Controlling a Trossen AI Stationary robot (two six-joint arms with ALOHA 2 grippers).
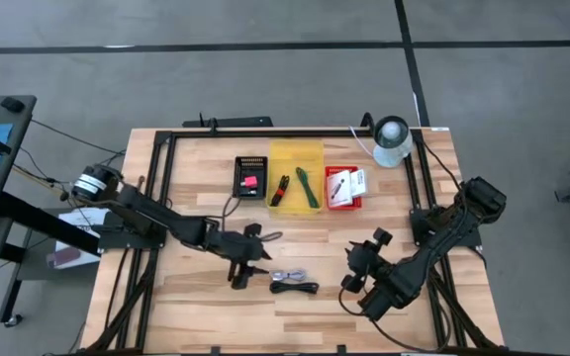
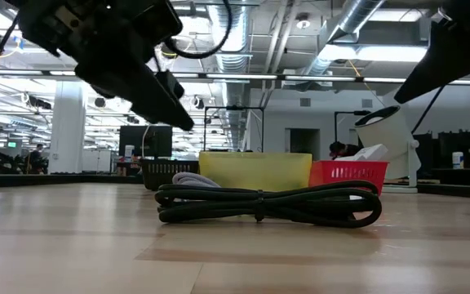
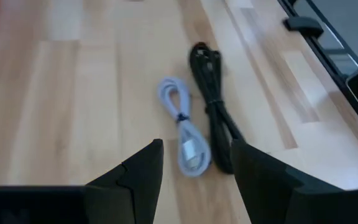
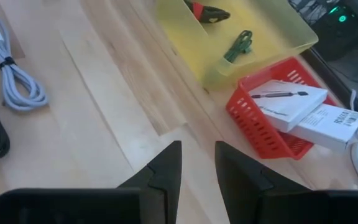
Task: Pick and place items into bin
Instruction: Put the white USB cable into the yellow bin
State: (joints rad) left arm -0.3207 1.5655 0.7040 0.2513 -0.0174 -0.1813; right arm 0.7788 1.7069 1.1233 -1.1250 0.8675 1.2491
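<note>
Left gripper point(image 1: 250, 259), fingers spread wide and empty, hovered at ten o'clock from the coiled black cable point(image 1: 294, 288) and pale cable point(image 1: 287, 275) on the table point(image 1: 196, 307); right gripper point(image 1: 356, 279), narrowly parted, waited at three o'clock.
</note>
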